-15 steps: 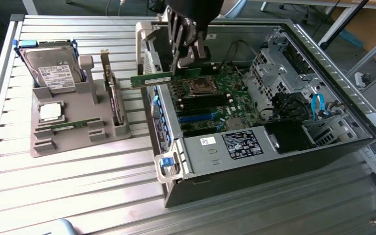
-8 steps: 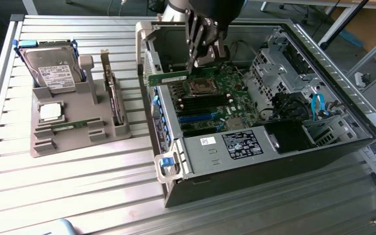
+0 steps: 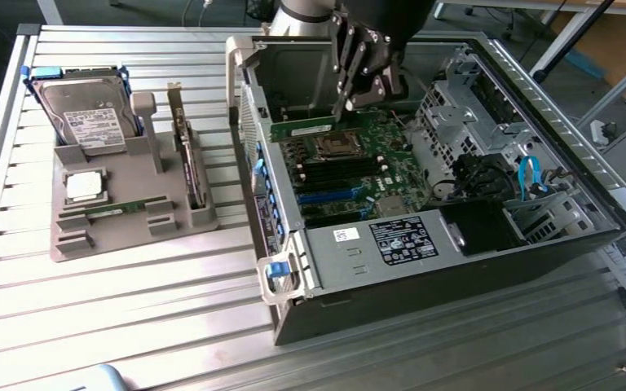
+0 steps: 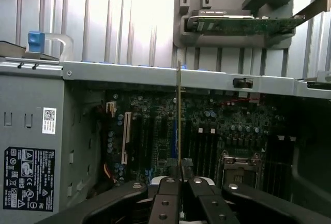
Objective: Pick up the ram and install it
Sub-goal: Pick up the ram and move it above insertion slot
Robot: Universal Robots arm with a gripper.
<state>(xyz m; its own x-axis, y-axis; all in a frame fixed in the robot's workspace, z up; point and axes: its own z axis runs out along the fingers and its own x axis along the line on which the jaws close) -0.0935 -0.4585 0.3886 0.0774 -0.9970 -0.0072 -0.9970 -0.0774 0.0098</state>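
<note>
Here the gripper [image 3: 345, 107] reaches down into the open side of the computer case [image 3: 324, 244], its two dark fingers [image 3: 352, 77] clamped together on one end of the ram [image 3: 304, 129]. The green stick is held roughly level inside the case, above the motherboard [image 3: 384, 175], close by the CPU socket [image 3: 332, 147] and toward the case's rear wall. It is not seated in the black memory slots [image 3: 341, 173], which lie further in from the socket.

From the wrist view the ram [image 4: 179, 110] shows edge-on as a thin line running out from the gripper [image 4: 179, 168], with the fingertips [image 4: 169, 182] pressed on either side of it. Under it lies the case's motherboard [image 4: 150, 115], with the CPU socket [image 4: 240, 164] and the memory slots [image 4: 204, 146] off to one side of the stick.

Outside the case, on the exterior view's left of it, a grey holder tray [image 3: 128, 236] rests on the ribbed metal table [image 3: 128, 326]. In the tray are a hard drive [image 3: 90, 114], a square silver processor chip [image 3: 85, 186], an upright expansion card [image 3: 188, 159] on the edge nearest the case, and a second ram stick [image 3: 112, 209] lying flat. A blue latch [image 3: 277, 271] sits at the case's near corner.
</note>
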